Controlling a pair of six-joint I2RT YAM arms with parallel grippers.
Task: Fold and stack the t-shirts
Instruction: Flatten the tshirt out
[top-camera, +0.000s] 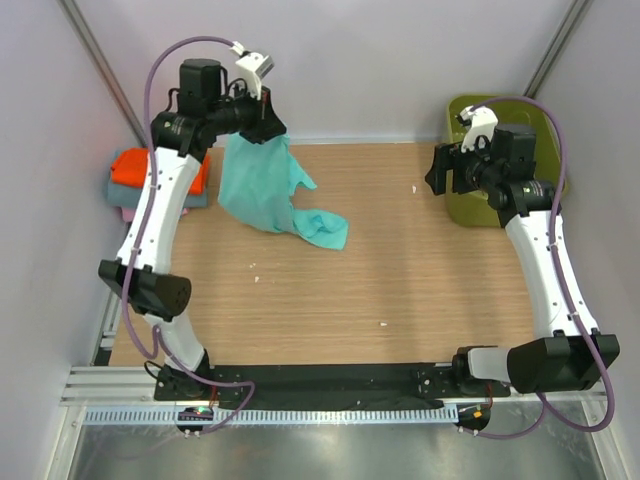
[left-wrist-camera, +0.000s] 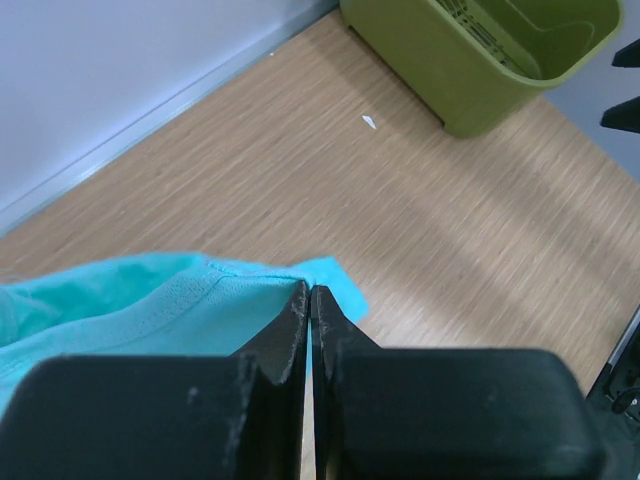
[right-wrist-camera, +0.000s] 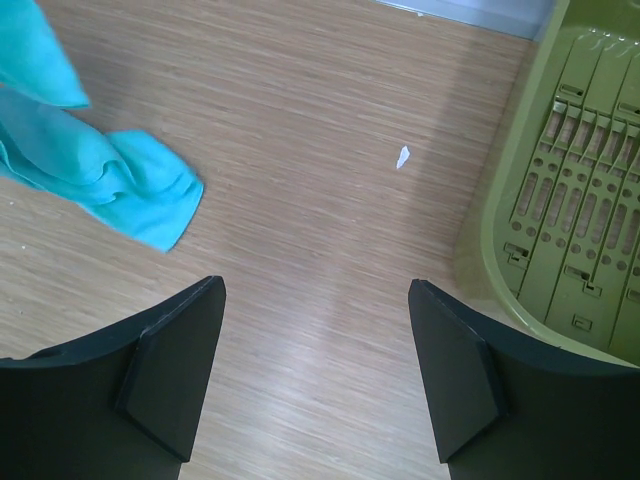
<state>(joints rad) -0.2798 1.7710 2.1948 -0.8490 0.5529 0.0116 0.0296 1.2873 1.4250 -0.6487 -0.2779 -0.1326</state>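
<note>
A mint-green t-shirt (top-camera: 265, 190) hangs from my left gripper (top-camera: 268, 128) at the back left of the table, its lower end trailing on the wood. In the left wrist view the jaws are closed on the cloth's edge (left-wrist-camera: 200, 300), at my left gripper (left-wrist-camera: 309, 292). It also shows in the right wrist view (right-wrist-camera: 100, 170). A stack of folded shirts, orange (top-camera: 135, 165) on top of grey-teal and pink, lies at the far left. My right gripper (top-camera: 437, 172) is open and empty, held above the table beside the basket; its fingers (right-wrist-camera: 170, 370) stand wide apart.
An olive-green plastic basket (top-camera: 475, 110) stands at the back right, also in the left wrist view (left-wrist-camera: 480, 60) and the right wrist view (right-wrist-camera: 560, 200). Small white scraps (top-camera: 413, 188) lie on the wooden tabletop. Walls close in on both sides.
</note>
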